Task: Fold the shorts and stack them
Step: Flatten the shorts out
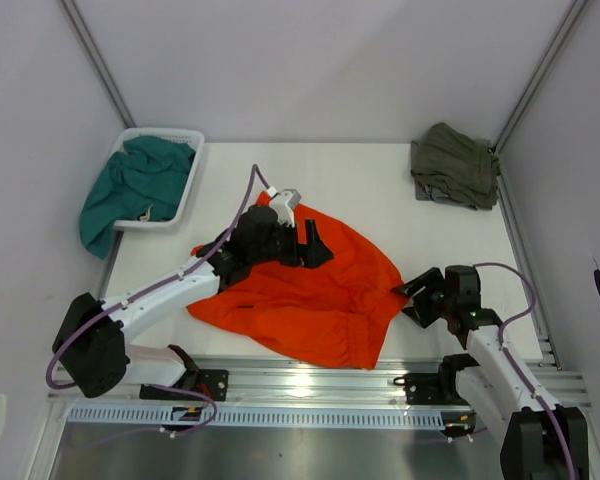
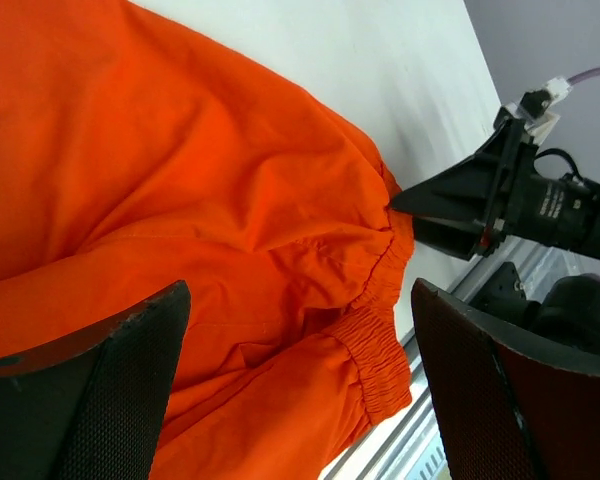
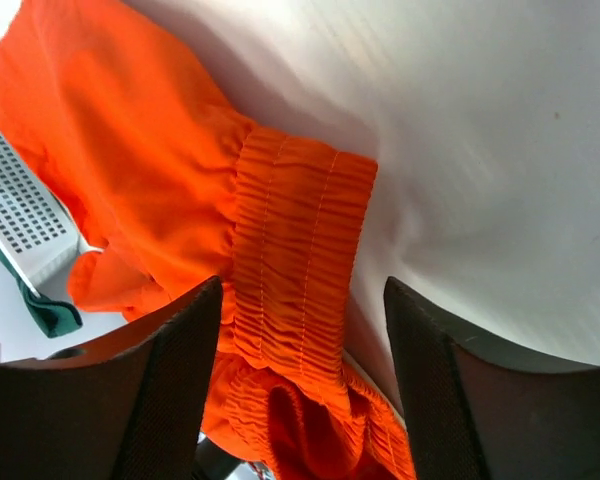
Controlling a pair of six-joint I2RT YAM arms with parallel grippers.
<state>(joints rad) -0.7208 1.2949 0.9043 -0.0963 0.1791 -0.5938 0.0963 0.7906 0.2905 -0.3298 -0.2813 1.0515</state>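
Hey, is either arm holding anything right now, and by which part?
Nothing is held. The left gripper hovers open over the orange shorts; the right gripper has open jaws straddling their waistband, not clamping it.

Robotics lab test cell, plain white enclosure walls (image 1: pixel 330 60), metal corner struts (image 1: pixel 98 55), white table (image 1: pixel 380 190), left arm (image 1: pixel 160 297) and right arm (image 1: pixel 500 360) bolted to aluminium rail (image 1: pixel 320 378), perforated cable tray (image 1: pixel 280 415).

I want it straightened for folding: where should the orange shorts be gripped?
Probably the gathered elastic waistband, approached from the right with the right claw. That thick ribbed band sits at the right end of the orange shorts, already between that claw's open jaws.
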